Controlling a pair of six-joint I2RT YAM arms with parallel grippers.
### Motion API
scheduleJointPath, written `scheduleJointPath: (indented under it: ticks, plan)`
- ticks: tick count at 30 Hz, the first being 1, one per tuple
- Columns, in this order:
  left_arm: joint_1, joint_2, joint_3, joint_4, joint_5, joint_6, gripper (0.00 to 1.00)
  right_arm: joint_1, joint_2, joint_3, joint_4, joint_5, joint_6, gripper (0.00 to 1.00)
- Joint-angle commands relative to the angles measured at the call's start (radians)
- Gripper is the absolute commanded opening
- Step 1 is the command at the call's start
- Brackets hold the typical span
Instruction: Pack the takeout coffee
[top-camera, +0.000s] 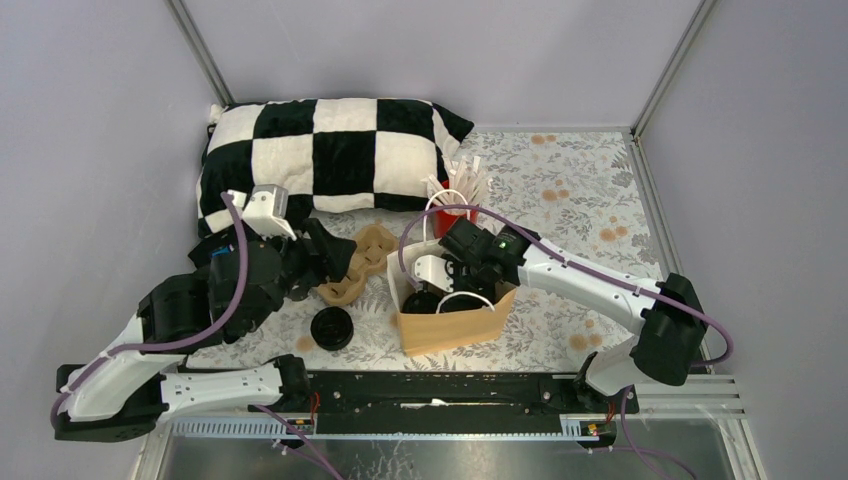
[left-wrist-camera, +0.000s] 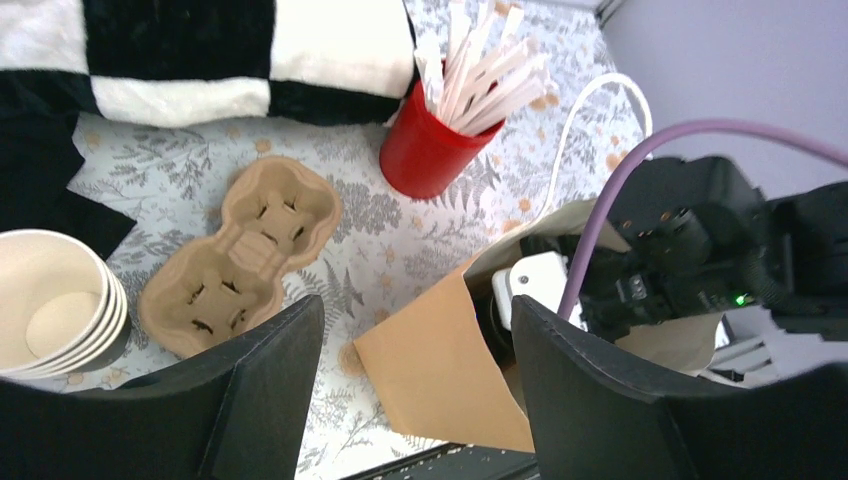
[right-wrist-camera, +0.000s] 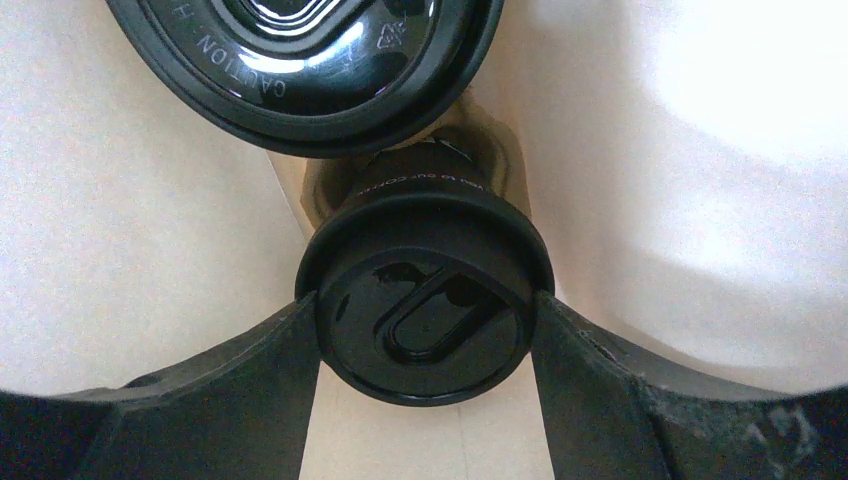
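**A:** Nearest the bases, a loose stack of black lids (top-camera: 332, 327) sits on the table; just right of it the paper bag (top-camera: 450, 328) stands open; the right gripper (right-wrist-camera: 427, 335) is down inside it.

**B:** Wrist view now; its fingers press either side of the lid of one coffee cup (right-wrist-camera: 425, 290); that's a grip, not a hover; the other coffee cup (right-wrist-camera: 300, 60) sits lidded just beyond, also in the bag.

**A:** So both coffees are in; I'd call the packing nearly done; what's left is letting go and lifting out.

**B:** The left gripper (left-wrist-camera: 415, 330)? Wide apart, holding nothing, above the table beside the bag.

**A:** Further back, the cardboard carrier (left-wrist-camera: 240, 255) lies on the table with spare cups (left-wrist-camera: 55, 310) next to it; then the red cup (left-wrist-camera: 420, 155) of stirrers; the checkered pillow (top-camera: 330, 150) is at the back.
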Motion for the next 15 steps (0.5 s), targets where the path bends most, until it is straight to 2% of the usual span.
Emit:
scheduleJointPath:
  ticks: [1,10,13,15]
  plan:
    - [0.000,-0.008,0.043,0.029,-0.058,0.027,0.72,0.015,0.141,-0.155,0.000,-0.065,0.049,0.29]
    - [0.000,-0.041,0.038,-0.009,-0.064,0.006,0.72,0.018,0.179,-0.236,0.060,-0.070,0.089,0.25]
    - [0.000,-0.033,0.050,-0.004,-0.061,0.004,0.72,0.018,0.178,-0.150,0.004,-0.040,0.102,0.30]
    - [-0.001,-0.017,0.071,0.000,-0.065,0.018,0.72,0.018,0.152,-0.069,-0.022,-0.033,0.122,0.41]
